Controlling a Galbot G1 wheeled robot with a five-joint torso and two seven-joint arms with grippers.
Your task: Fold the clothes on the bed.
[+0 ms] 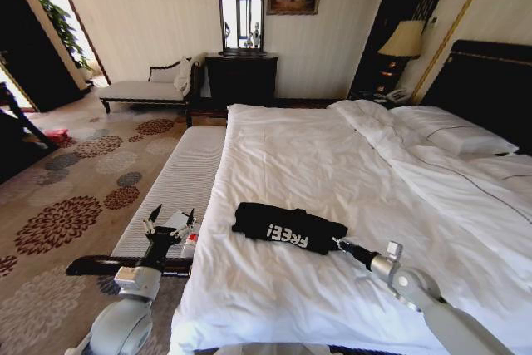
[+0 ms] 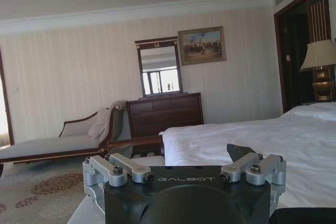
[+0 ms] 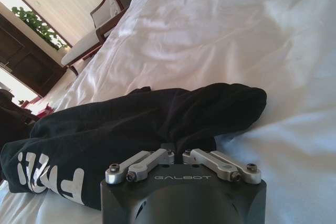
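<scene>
On the bed, head view: black T-shirt bunched near the foot edge, long axis crosswise; right claw touching its right end, nearer; left claw apart over the ribbed bench.
Left wrist view: left claw spread wide, empty.
Right wrist view: right claw pinched on the shirt's edge.

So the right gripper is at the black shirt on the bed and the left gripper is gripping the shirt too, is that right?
Not quite. The head view shows the left gripper open and empty over the bench, off the bed. The right gripper is indeed at the edge of the black shirt.
</scene>
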